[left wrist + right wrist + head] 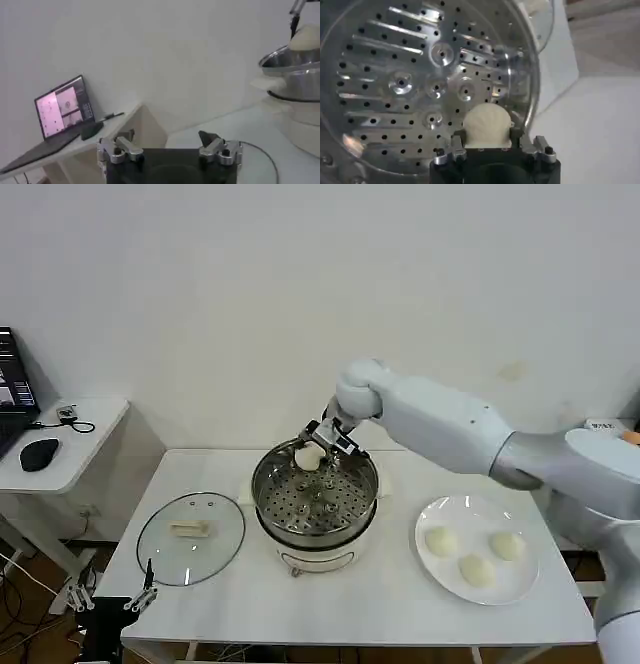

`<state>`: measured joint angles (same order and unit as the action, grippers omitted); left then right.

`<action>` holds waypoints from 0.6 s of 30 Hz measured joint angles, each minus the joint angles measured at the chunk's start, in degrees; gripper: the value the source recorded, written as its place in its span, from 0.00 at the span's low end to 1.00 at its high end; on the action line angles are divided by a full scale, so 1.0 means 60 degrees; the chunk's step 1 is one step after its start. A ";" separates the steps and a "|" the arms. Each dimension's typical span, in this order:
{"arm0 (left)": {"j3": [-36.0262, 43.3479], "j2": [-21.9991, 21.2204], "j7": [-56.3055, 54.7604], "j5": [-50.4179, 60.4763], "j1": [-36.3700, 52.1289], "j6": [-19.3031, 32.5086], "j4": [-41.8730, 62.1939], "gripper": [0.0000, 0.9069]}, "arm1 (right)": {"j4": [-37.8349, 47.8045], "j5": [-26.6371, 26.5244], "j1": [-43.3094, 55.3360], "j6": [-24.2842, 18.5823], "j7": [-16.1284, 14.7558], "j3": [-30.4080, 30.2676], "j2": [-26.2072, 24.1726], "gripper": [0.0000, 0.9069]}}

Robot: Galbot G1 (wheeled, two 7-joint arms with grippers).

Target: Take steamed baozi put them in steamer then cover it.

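The steamer [316,502] is shiny perforated steel, the cover [190,537] clear glass, the baozi [486,125] matt dough.

You have the round stainless-steel steamer [316,506] at the middle of the white table [250,604]. The clear glass cover [190,537] lies flat on the table to its left, toward the front left corner. The flat white plate [476,548] sits right of the steamer, carrying three cream-white baozi [478,570]. A fourth baozi [308,458] sits in the right hand [322,442] over the steamer's back rim. The left hand [112,599] waits off the front left corner.
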<state>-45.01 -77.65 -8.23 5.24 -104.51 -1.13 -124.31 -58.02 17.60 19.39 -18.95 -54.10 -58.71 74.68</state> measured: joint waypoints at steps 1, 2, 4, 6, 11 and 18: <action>0.0000 0.0000 0.0000 0.0000 0.0006 0.0000 0.0000 1.00 | 0.0082 0.0100 -0.0042 -0.0090 0.0046 -0.0005 0.0051 0.66; -0.0001 0.0000 -0.0001 0.0000 0.0012 0.0000 0.0003 1.00 | 0.0155 0.0190 -0.0079 -0.0169 0.0082 -0.0005 0.0096 0.66; -0.0003 0.0005 -0.0001 0.0000 0.0015 0.0002 0.0010 1.00 | 0.0299 0.0389 -0.0141 -0.0332 0.0154 -0.0005 0.0183 0.66; -0.0011 0.0007 -0.0001 0.0000 0.0017 0.0004 0.0011 1.00 | 0.0403 0.0543 -0.0189 -0.0463 0.0204 -0.0017 0.0258 0.66; -0.0024 0.0020 -0.0007 0.0000 0.0011 0.0013 0.0012 1.00 | 0.0682 0.0912 -0.0325 -0.0765 0.0343 -0.0054 0.0429 0.67; -0.0048 0.0030 -0.0009 -0.0001 0.0058 0.0014 0.0012 1.00 | 0.1011 0.1298 -0.0367 -0.1131 0.0540 -0.0048 0.0636 1.00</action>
<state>-45.30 -77.47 -8.28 5.24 -104.17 -1.05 -124.24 -51.96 25.39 17.19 -25.73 -50.86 -59.00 78.50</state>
